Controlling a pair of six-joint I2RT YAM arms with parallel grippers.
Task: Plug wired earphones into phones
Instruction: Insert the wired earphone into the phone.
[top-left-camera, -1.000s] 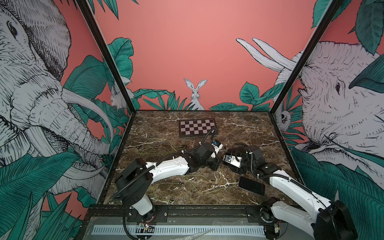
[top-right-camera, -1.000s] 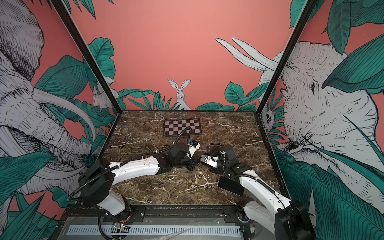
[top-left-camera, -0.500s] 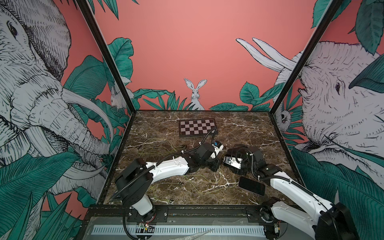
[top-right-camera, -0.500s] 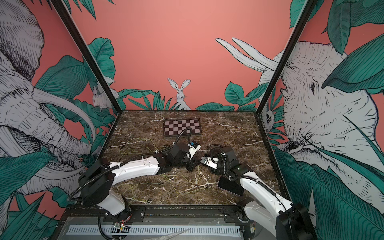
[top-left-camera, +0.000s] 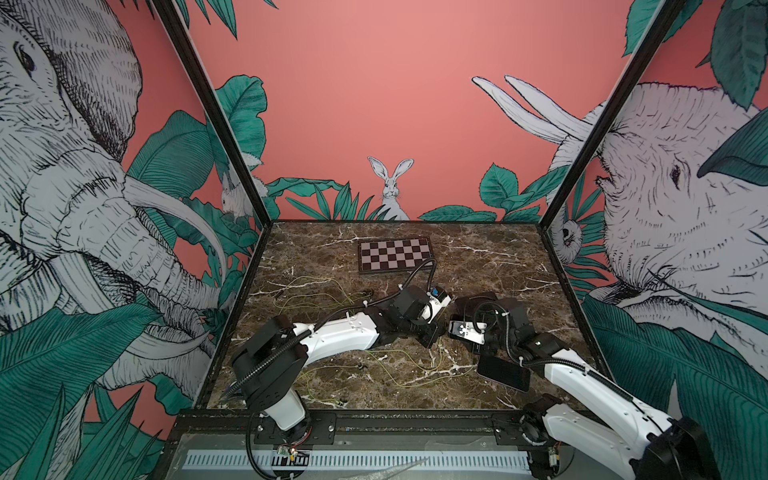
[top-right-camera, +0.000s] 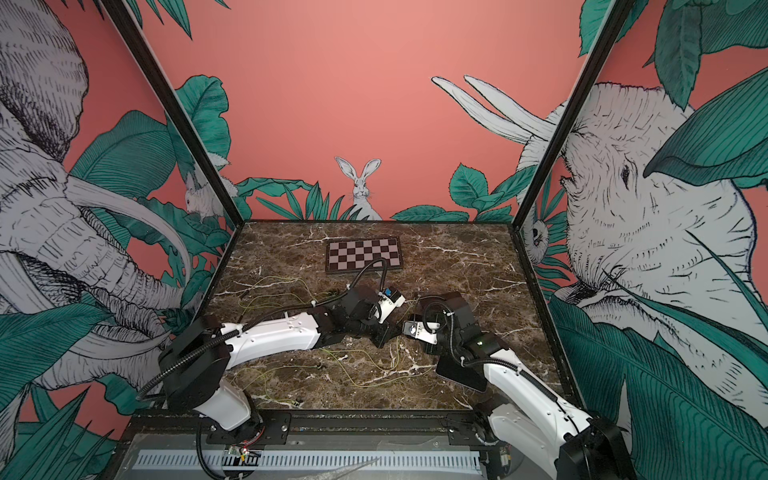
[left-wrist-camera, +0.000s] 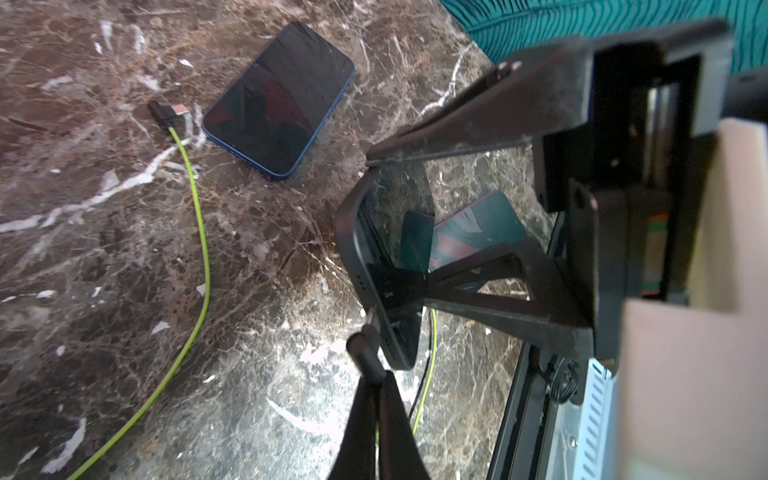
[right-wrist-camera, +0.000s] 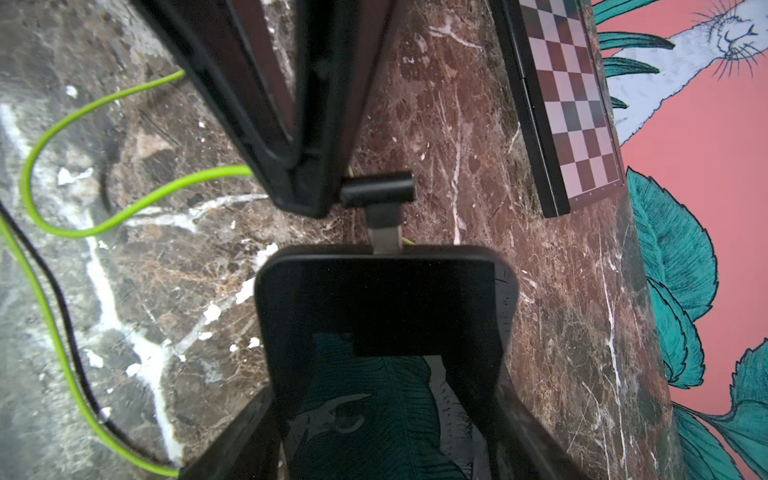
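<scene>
My right gripper (right-wrist-camera: 382, 390) is shut on a black phone (right-wrist-camera: 382, 299), gripping its two long sides. My left gripper (left-wrist-camera: 376, 380) is shut on a dark earphone plug (right-wrist-camera: 378, 191). The plug's metal tip (right-wrist-camera: 386, 239) meets the end edge of the held phone; how deep it sits I cannot tell. In both top views the two grippers meet mid-table, the left gripper (top-left-camera: 432, 334) tip to tip with the right gripper (top-left-camera: 451, 328). A yellow-green cord (right-wrist-camera: 83, 124) trails from the plug. A second phone (top-left-camera: 503, 372) lies flat by the right arm. A blue-edged phone (left-wrist-camera: 280, 99) lies flat with a loose plug (left-wrist-camera: 166, 114) beside it.
A checkerboard (top-left-camera: 395, 255) lies at the back of the marble table (top-left-camera: 316, 249). More thin yellow-green cords (top-left-camera: 415, 365) loop over the table's middle and left. The black front rail (top-left-camera: 415, 415) runs along the near edge, and printed walls close in three sides.
</scene>
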